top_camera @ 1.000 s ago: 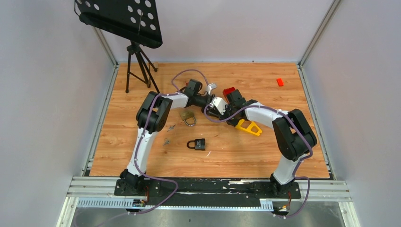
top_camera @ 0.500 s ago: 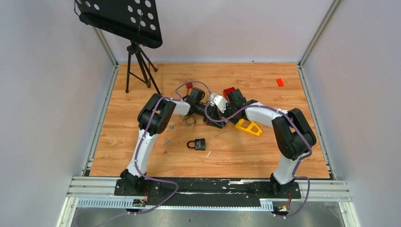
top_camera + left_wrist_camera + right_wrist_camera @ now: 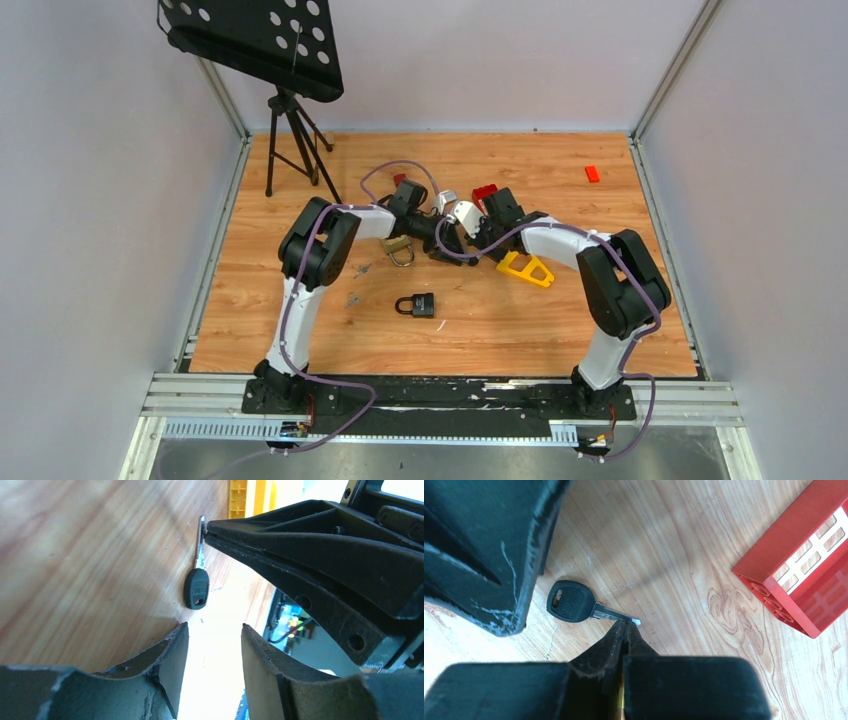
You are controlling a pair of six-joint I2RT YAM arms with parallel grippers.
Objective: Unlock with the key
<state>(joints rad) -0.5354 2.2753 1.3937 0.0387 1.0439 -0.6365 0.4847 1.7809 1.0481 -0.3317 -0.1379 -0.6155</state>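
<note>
A key [image 3: 571,602] with a black head and a silver blade lies flat on the wooden table [image 3: 500,330]. My right gripper [image 3: 626,625] is shut, its tips resting on the end of the blade; whether they pinch it I cannot tell. In the left wrist view the key [image 3: 196,587] lies just beyond my left gripper [image 3: 212,627], which is open with nothing between its fingers. From above, both grippers meet near mid-table, left gripper [image 3: 441,238] [image 3: 452,246] and right gripper, hiding the key. A brass padlock [image 3: 398,247] lies just left of them, and a black padlock [image 3: 418,305] lies nearer the front.
A yellow block [image 3: 526,268] sits under the right forearm and a red block [image 3: 804,575] beside the right wrist. A small red piece [image 3: 592,173] lies at the back right. A tripod music stand [image 3: 290,130] occupies the back left. Small loose keys [image 3: 352,298] lie left of the black padlock.
The left gripper has shifted slightly, staying near the right gripper's tips, and its jaws have widened. The right arm has stayed almost still, shut.
</note>
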